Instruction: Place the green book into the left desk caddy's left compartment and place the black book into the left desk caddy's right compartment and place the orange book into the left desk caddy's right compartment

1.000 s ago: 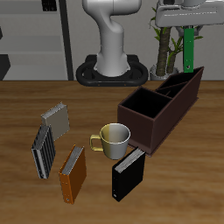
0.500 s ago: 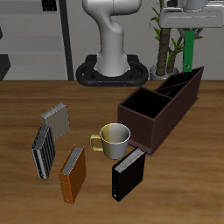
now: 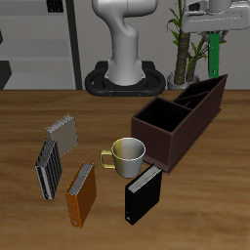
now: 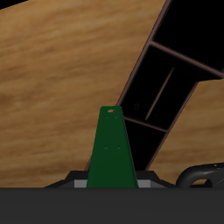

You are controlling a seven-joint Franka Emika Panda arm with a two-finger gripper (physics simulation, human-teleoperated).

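Observation:
My gripper (image 3: 212, 32) is shut on the green book (image 3: 212, 55), which hangs upright in the air above the taller slanted-wall end of the left desk caddy (image 3: 159, 137). In the wrist view the green book (image 4: 110, 150) points down toward the left desk caddy (image 4: 166, 87), whose divided sections lie below it. The left compartment (image 3: 205, 91) is at the far end and the right compartment (image 3: 159, 117) is the wide section nearer the mug. Upright on the table near the front edge stand the black book (image 3: 143, 193) and the orange book (image 3: 81, 192).
A cream mug (image 3: 126, 156) stands beside the caddy's low end. A grey-and-black striped book (image 3: 48, 167) and a small grey book (image 3: 63, 131) stand beyond the orange book. A bamboo plant (image 3: 184, 44) and the robot base (image 3: 123, 78) stand at the back.
The gripper with the green book has shifted slightly sideways toward the caddy's far end and a little higher. Everything on the table stays where it was.

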